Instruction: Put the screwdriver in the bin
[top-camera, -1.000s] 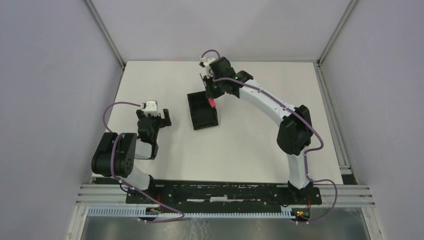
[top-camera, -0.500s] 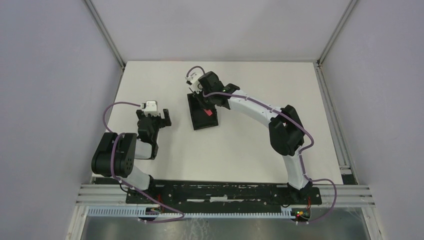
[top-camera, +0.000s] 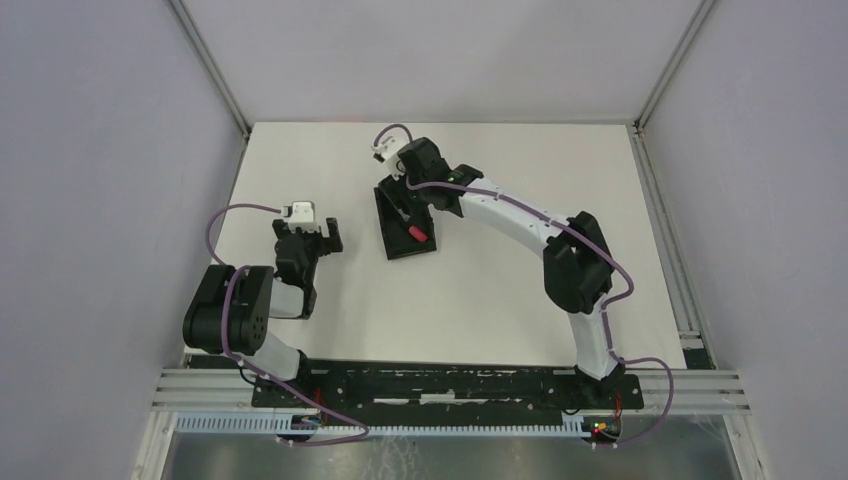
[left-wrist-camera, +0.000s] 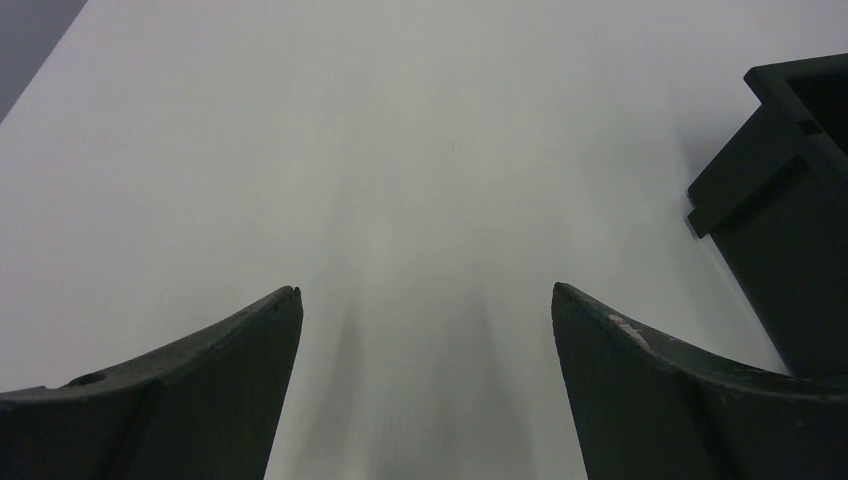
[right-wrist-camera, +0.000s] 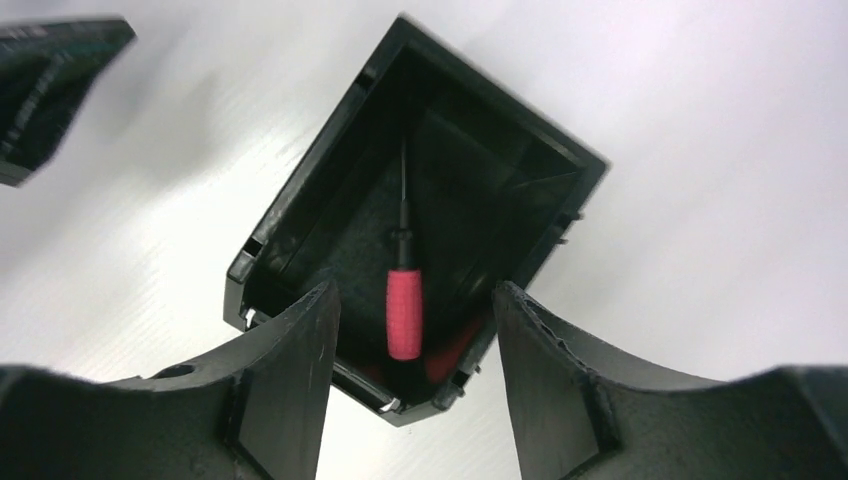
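Screwdriver (right-wrist-camera: 404, 300), red-handled, inside black bin (right-wrist-camera: 305, 185)

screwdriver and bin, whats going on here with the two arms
The right arm's tool hovers just above the bin with its fingers apart. The screwdriver lies inside the bin, red handle toward the tool, and neither finger touches it. The left arm's tool sits open over the bare table beside the bin, holding nothing. Judging by how things lie, the drop-off looks done.

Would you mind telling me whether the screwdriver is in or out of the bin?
In: the screwdriver lies inside the walls of the bin.
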